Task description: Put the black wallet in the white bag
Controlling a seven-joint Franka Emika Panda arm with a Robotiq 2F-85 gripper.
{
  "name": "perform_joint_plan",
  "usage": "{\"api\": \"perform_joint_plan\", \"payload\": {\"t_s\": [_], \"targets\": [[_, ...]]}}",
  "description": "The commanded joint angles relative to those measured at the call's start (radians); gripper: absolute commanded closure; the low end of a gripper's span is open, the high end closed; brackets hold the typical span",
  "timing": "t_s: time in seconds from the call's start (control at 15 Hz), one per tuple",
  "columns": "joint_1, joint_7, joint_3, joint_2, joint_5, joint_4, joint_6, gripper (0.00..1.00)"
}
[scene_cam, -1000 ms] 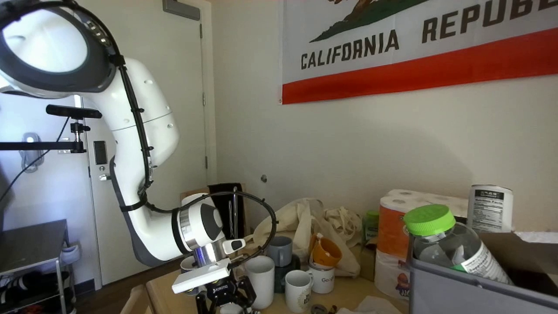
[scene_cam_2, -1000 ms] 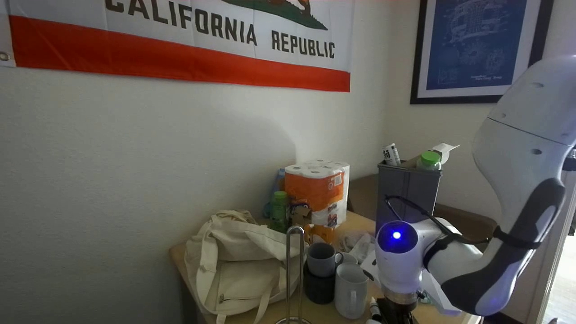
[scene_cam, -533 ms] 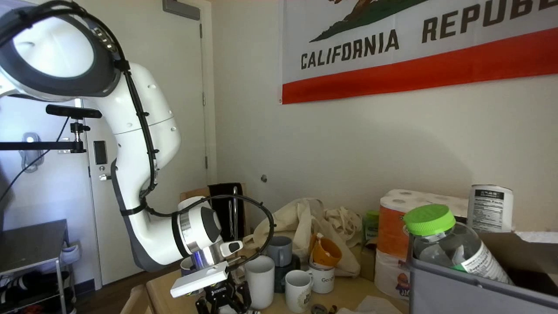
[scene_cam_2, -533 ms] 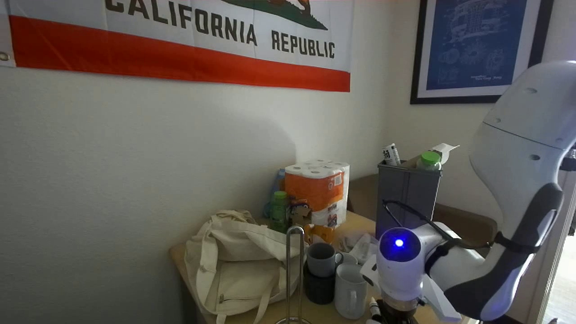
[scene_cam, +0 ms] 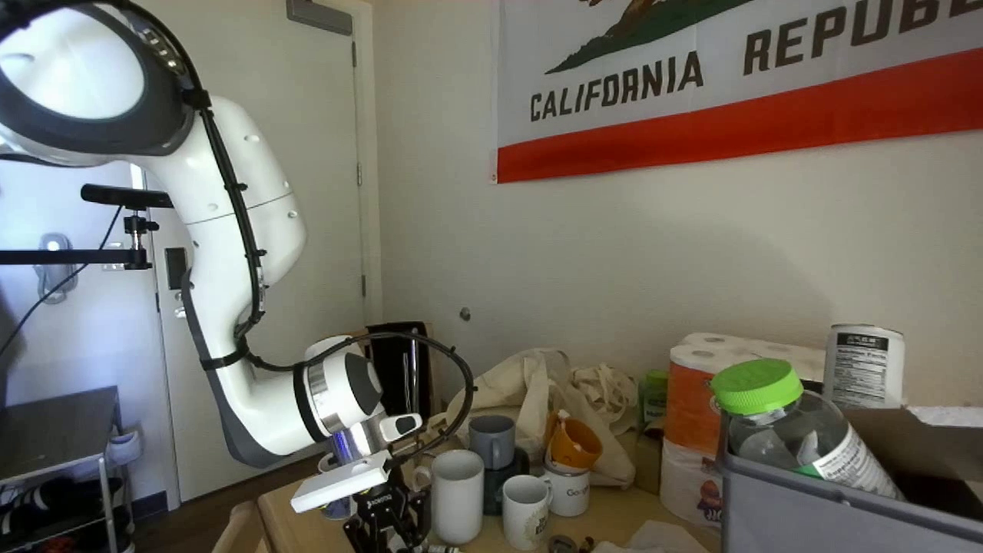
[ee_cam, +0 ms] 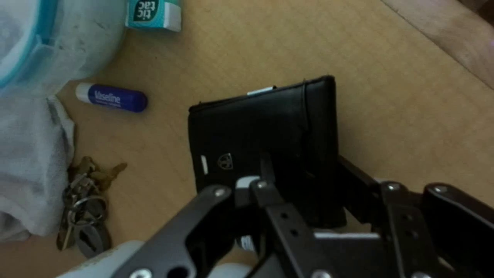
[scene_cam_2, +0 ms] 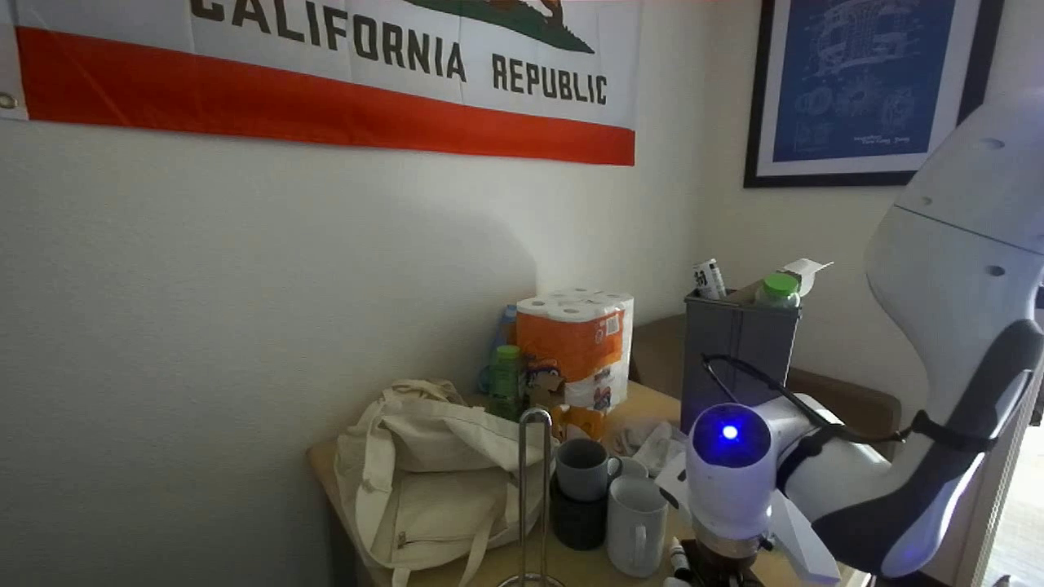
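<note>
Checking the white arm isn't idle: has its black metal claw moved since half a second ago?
Yes: in an exterior view, the claw has shifted toward the picture's left, away from the tall white cylindrical mug.

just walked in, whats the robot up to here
The arm has its pincer over a wallet on the table. In the wrist view the fingers stand apart, one in front of the wallet's face, the other by its folded edge; whether they touch it I can't tell. The wallet is not yet in the bag, which sits near the mugs.
</note>
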Motion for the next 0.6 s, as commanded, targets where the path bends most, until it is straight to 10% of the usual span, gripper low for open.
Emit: {"api": "perform_joint_plan", "payload": {"t_s": [0.0, 0.53], "targets": [[-0.038, -0.085, 0.032, -0.054, 0.137, -0.014, -0.044, 0.87], [-0.062, -0.367, 0.036, -0.202, 0.508, 0.05, -0.281, 0.95]]}}
